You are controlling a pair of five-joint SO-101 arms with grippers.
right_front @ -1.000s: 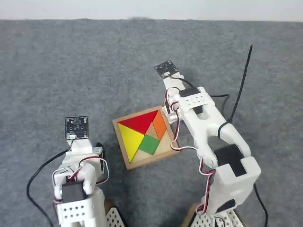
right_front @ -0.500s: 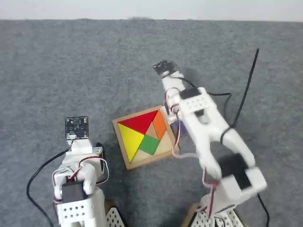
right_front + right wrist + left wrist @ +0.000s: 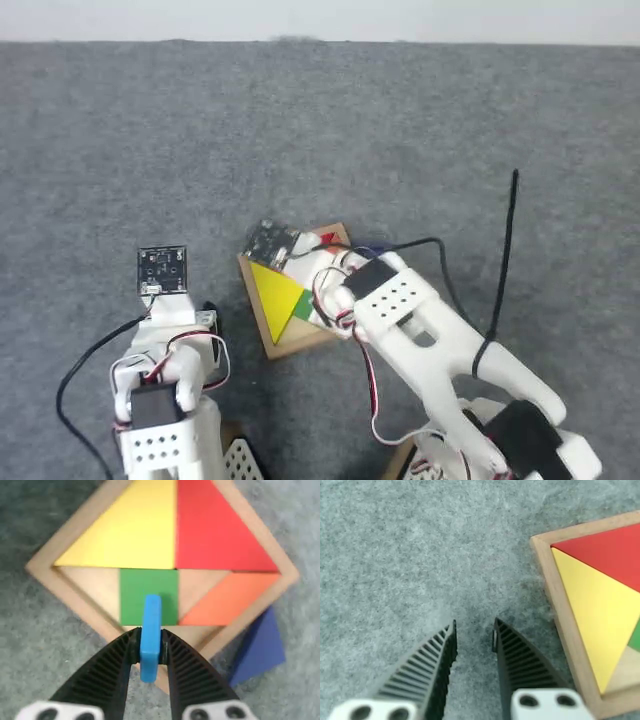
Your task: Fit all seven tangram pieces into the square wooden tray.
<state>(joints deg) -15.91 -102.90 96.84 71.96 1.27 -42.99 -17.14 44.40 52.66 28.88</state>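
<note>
The square wooden tray [image 3: 80, 605] holds a yellow triangle [image 3: 130, 535], a red triangle [image 3: 215, 530], a green square [image 3: 149, 587] and an orange piece [image 3: 230, 600]. Bare wood shows on both sides of the green square. My right gripper [image 3: 150, 645] is shut on a light blue piece [image 3: 150, 630], held on edge just above the tray's near corner. A dark blue piece [image 3: 260, 650] lies on the carpet against the tray's outer edge. My left gripper [image 3: 474, 630] is open over bare carpet beside the tray [image 3: 559, 595].
Grey carpet covers the whole table. In the high view the right arm [image 3: 400, 310] reaches across the tray [image 3: 253, 300] and hides most of it. The left arm [image 3: 170, 340] stands at the tray's left, near the front edge.
The right arm has swung from beyond the tray's right corner to the front and left, and now lies over the tray. The left arm has not moved.
</note>
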